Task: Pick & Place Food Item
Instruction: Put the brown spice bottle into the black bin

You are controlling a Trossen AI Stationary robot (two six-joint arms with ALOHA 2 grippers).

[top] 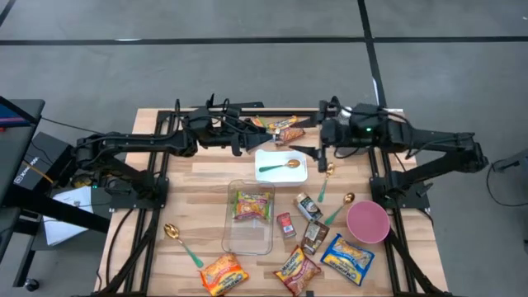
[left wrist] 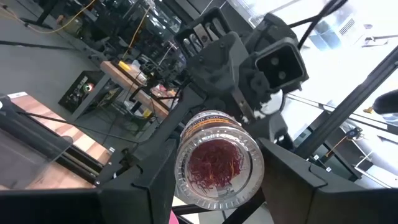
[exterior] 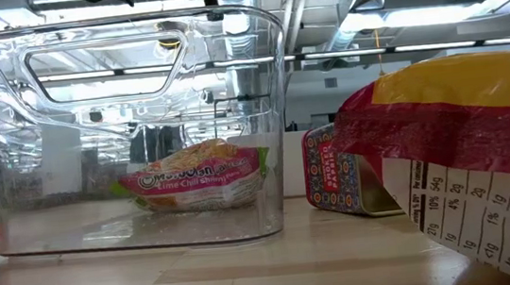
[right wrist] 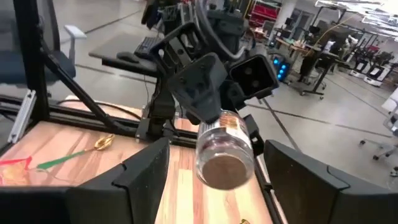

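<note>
A small clear jar [left wrist: 217, 165] with red threads inside hangs in the air above the white plate [top: 268, 174] at the table's far middle. My left gripper [top: 250, 145] is shut on it. The jar lies level. Its clear end faces back along my left fingers, and its brownish end [right wrist: 222, 169] points at my right gripper [right wrist: 217, 183]. My right gripper [top: 310, 151] is open and faces the left one, a finger standing off each side of the jar without touching it. A noodle packet [top: 250, 205] lies flat in the clear bin [top: 247, 239]. My left gripper pinches the jar's round side wall [left wrist: 181, 155] between its two fingers [left wrist: 149, 186]. The fingers come in about level from the table's left and lie along the jar. The jar is lifted clear of the plate and lies on its side.
A green-handled spoon [top: 278, 167] lies on the plate. Two more spoons [top: 334, 213], small tins [top: 285, 224], a pink bowl [top: 367, 221] and several snack packets [top: 346, 256] fill the table's near right. Another spoon [top: 183, 246] and a packet [top: 223, 274] lie near left.
</note>
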